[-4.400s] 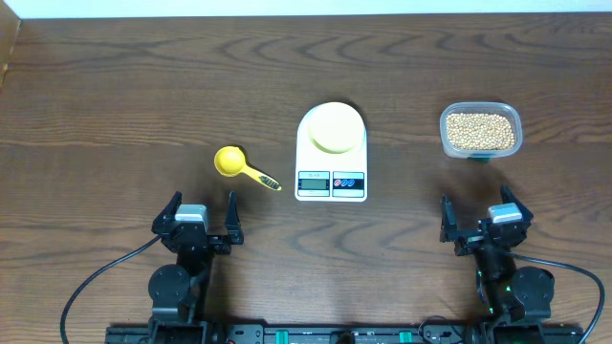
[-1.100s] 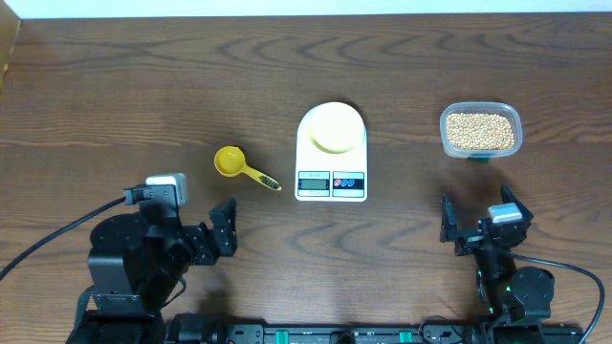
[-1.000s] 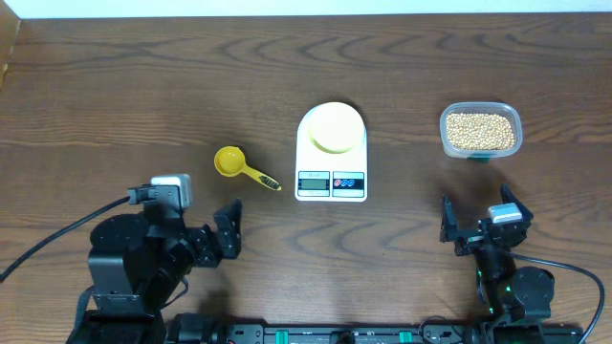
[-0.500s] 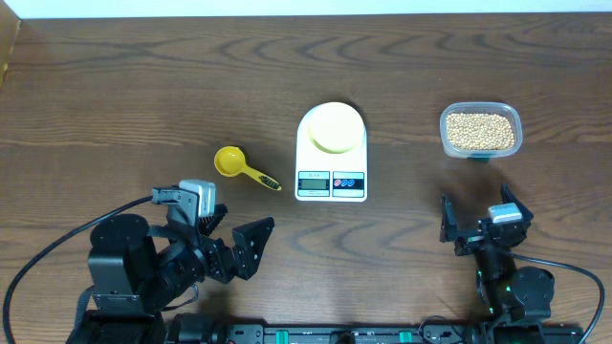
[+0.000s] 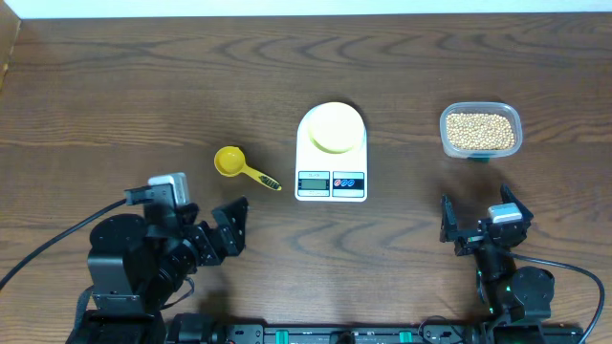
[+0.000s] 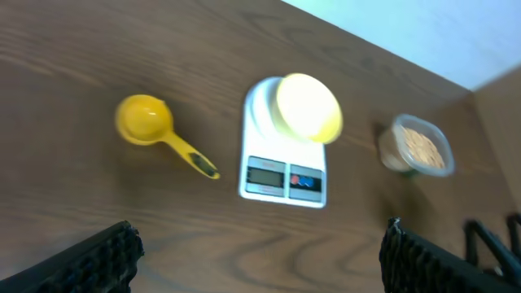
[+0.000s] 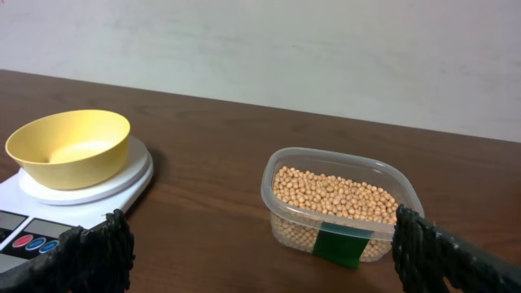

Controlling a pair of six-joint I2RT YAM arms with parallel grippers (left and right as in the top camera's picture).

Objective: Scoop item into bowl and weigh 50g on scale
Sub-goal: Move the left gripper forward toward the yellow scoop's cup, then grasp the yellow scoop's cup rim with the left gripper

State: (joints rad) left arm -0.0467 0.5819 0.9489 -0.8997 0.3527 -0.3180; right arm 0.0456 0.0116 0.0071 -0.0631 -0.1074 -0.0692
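Left of the scale (image 5: pixel 331 182), the stiff scoop (image 5: pixel 229 161), taken by its thin handle (image 5: pixel 260 178), should suit the loose, rolling beans (image 5: pixel 480 131); left gripper (image 6: pixel 259 232) and right gripper (image 7: pixel 260 218) gape wide, empty.

The scale (image 5: pixel 331 182) is white and rounded rectangular. It lies flat at the table's centre, with its display and three buttons toward the near edge. The bowl (image 5: pixel 336 127) is pale yellow, round and shallow. It sits upright and empty on the scale's round platform. The beans (image 5: pixel 480 132) are small, round and tan, and fill a clear tub (image 7: pixel 340 247) well right of the scale.
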